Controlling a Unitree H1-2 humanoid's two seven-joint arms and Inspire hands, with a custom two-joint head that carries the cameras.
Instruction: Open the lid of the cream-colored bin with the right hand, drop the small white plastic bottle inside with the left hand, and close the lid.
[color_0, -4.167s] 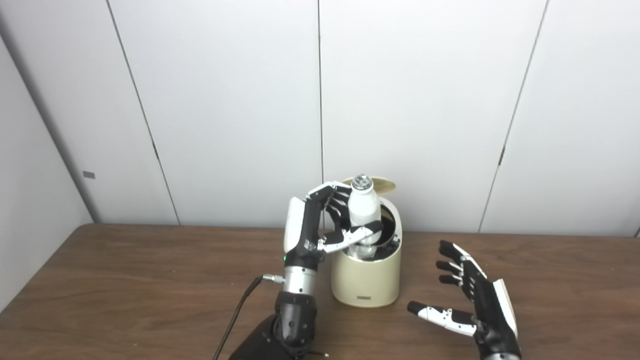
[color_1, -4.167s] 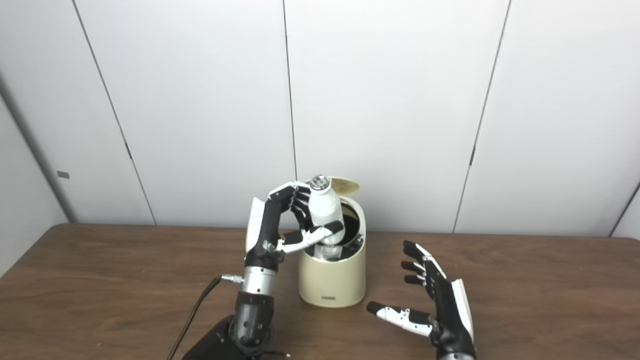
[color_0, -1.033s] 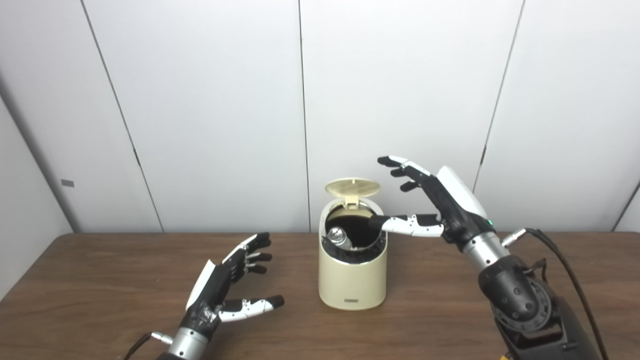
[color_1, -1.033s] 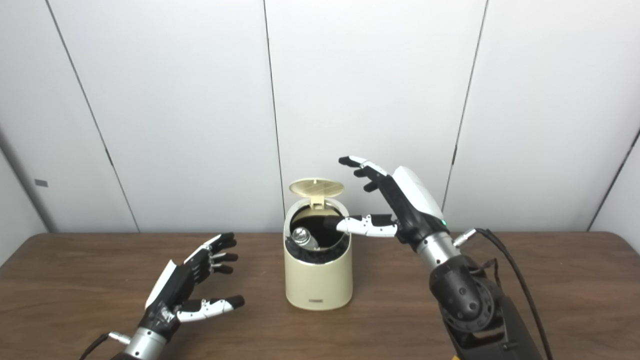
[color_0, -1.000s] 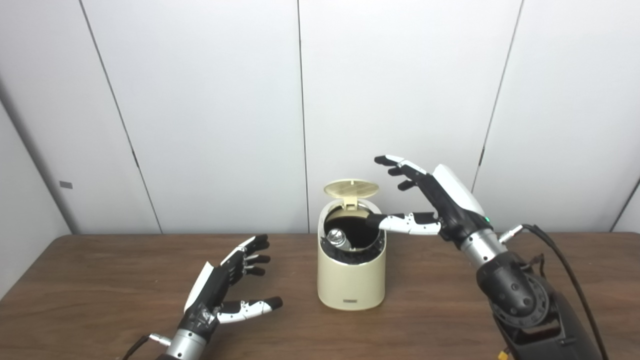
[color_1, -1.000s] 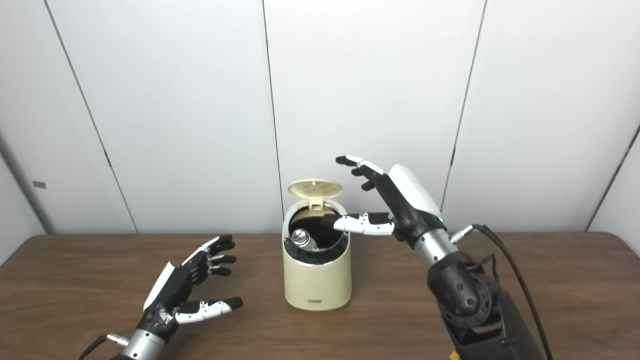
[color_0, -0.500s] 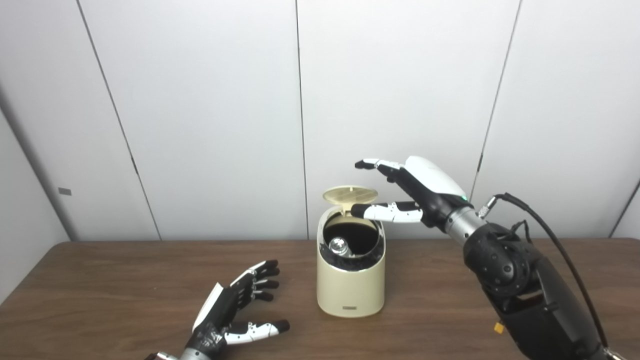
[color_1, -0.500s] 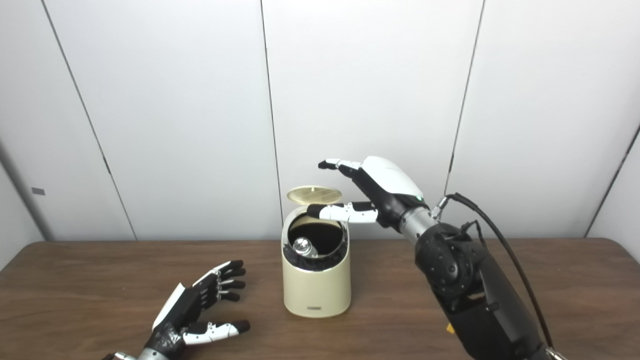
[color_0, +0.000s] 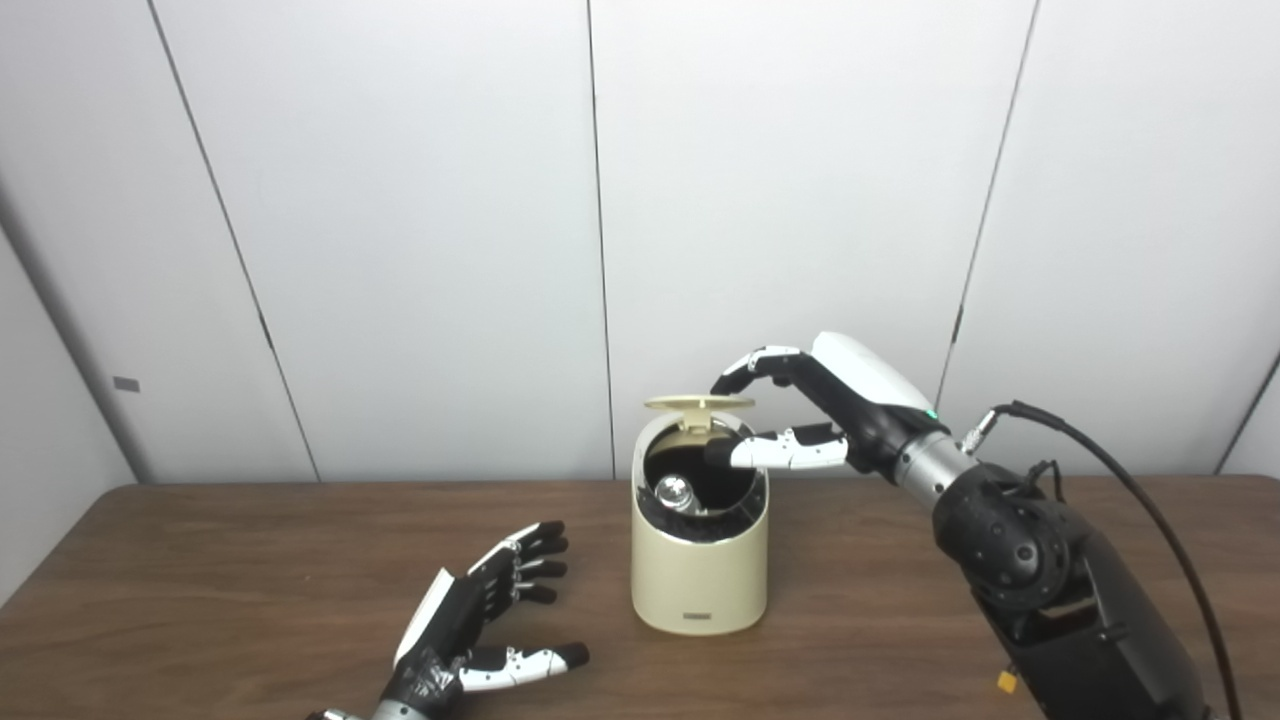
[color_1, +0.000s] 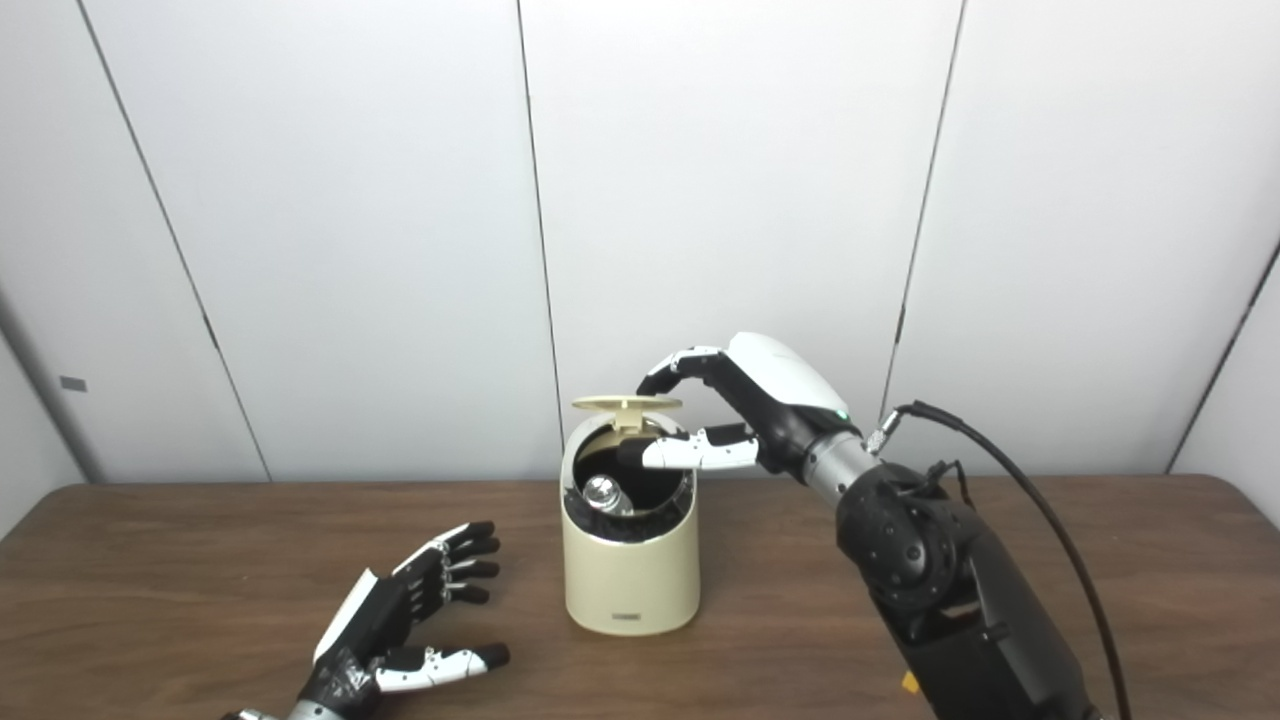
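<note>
The cream-colored bin (color_0: 699, 570) stands at the middle of the wooden table. Its round lid (color_0: 699, 403) is raised on its hinge and lies almost level above the opening. The small white bottle (color_0: 676, 491) lies inside the bin, only its silver top showing. My right hand (color_0: 800, 415) is over the bin's right side, fingers curled down onto the lid's right edge, thumb stretched across the opening below. It holds nothing. My left hand (color_0: 480, 625) is open and empty, low over the table left of the bin.
The brown table (color_0: 200, 580) runs across the view. A white panelled wall (color_0: 400, 230) stands right behind it. A black cable (color_0: 1120, 480) loops from my right wrist.
My right hand has come up and curled its fingers onto the lid, which has tipped further down toward the opening. My left hand has come down low over the table. The camera has shifted slightly.
</note>
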